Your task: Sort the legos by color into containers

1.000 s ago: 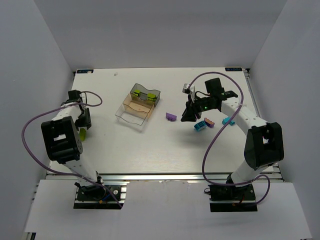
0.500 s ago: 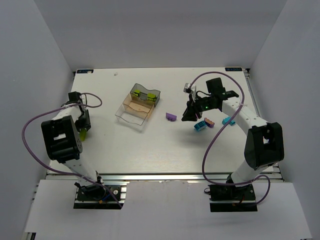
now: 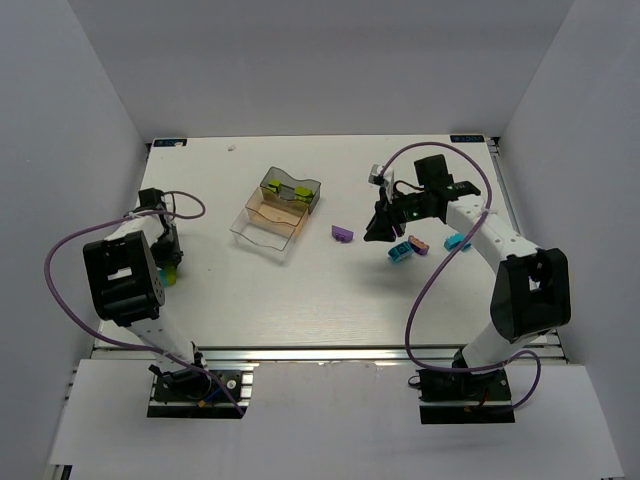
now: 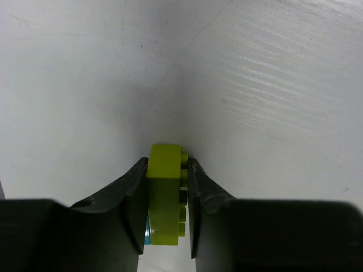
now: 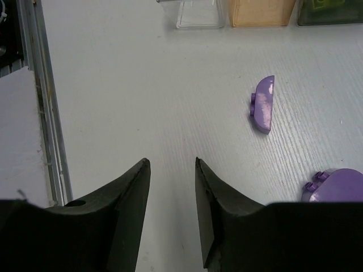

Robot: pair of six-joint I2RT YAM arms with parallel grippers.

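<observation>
Gripped a lime green lego (image 4: 165,195) between the closed left fingers (image 4: 131,195), pinched on both sides, studs turned toward one finger, with a sliver of cyan under it too small to make out. Hung by the seam where the white worktop (image 4: 272,85) met the side wall (image 4: 74,73), at the worktop's left edge. Had the right fingers (image 5: 127,198) parted with nothing between them, above bare worktop right of centre. Found ahead of those fingers a purple curved lego (image 5: 263,105) lying flat, and a second purple lego (image 5: 334,184) nearer, cut by the frame's edge. Showed beyond them three adjoining containers in a row: the clear tray (image 5: 195,14), the orange-tinted tray (image 5: 261,12) and the smoky grey tray (image 5: 329,14), the last with lime green pieces inside. Counted from above a cyan lego (image 3: 399,251) just beside a pinkish-purple lego (image 3: 419,244), and another cyan lego (image 3: 456,241) near them, all by the right arm.
</observation>
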